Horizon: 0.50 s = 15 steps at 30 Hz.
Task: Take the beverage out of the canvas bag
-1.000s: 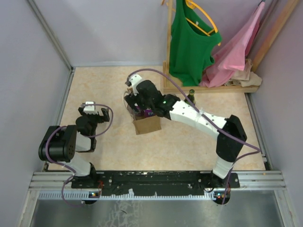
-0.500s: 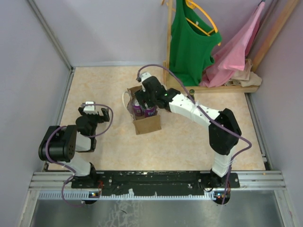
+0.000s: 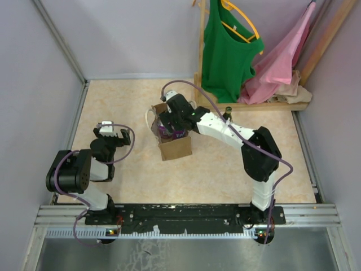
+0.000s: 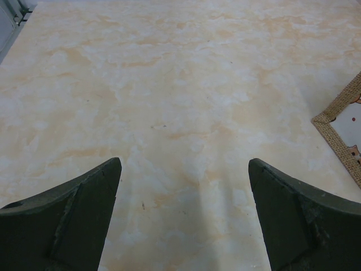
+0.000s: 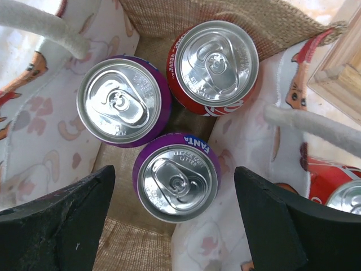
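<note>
On the worktop (image 3: 113, 107) stands the canvas bag (image 3: 176, 149), and upright inside it are a red can (image 5: 216, 61), a purple can (image 5: 123, 100) and a purple Fanta can (image 5: 176, 176). My right tool (image 5: 172, 186) hangs spread above the latter; my left tool (image 4: 183, 169), spread too, hovers well apart.

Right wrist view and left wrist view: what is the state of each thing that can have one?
canvas bag, upright, mouth open.
Fanta can, upright in the bag, unopened.
other purple can, upright, unopened.
red can, upright, unopened.
right hand, open above the cans, holding nothing.
left hand, open over the table, holding nothing.
</note>
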### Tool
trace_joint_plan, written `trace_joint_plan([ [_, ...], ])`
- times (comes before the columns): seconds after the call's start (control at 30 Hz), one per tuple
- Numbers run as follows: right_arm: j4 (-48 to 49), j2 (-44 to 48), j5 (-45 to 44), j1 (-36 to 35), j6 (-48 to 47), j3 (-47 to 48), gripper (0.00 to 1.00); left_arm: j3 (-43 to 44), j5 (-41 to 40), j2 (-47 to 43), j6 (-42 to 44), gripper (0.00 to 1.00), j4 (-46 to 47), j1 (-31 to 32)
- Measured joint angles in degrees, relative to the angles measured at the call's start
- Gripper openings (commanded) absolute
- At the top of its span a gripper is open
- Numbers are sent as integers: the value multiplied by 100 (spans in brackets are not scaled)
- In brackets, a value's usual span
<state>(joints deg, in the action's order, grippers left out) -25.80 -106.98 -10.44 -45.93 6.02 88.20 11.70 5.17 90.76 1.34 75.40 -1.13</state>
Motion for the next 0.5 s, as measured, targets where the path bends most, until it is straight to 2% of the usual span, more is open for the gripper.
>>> trace_joint_plan([
  [0.3,0,-435,0,0,-42,11,84,0,0,0,0,100,0,0],
  [0.43,0,-584,-7,2,-48,46,71,0,0,0,0,100,0,0],
  [0.5,-9,-616,-26,4,-55,46,59,0,0,0,0,100,0,0],
])
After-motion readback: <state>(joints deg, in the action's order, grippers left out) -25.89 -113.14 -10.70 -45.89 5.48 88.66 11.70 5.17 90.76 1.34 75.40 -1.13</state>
